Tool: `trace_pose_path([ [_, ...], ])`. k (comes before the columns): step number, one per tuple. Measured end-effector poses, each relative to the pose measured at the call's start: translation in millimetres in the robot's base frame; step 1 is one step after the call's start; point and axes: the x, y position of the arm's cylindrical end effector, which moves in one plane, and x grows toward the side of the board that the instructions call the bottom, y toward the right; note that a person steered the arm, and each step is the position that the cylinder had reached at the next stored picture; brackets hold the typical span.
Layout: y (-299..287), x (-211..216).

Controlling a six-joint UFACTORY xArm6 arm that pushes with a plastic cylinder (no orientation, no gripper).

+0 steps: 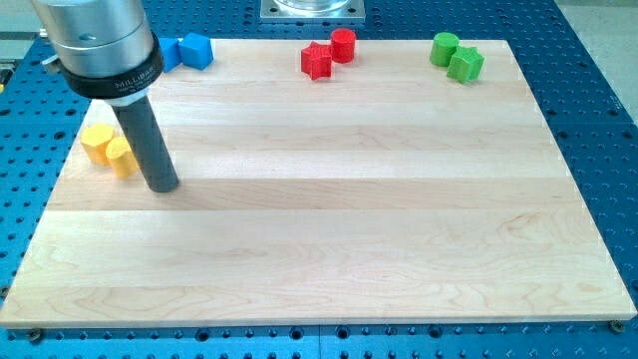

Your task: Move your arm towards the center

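Note:
My tip rests on the wooden board at the view's left, just right of two yellow blocks: a yellow block and a yellow cylinder almost touching the rod. A blue cube and a second blue block, partly hidden by the arm's body, lie at the view's top left. A red star-shaped block and a red cylinder lie at top middle. A green cylinder and a green block lie at top right.
The board lies on a blue perforated table. A grey metal base stands beyond the board's top edge. The arm's wide silver body hangs over the top-left corner.

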Motion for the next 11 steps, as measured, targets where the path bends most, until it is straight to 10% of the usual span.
trace_pose_path([
  [11, 53.3, -28.4],
])
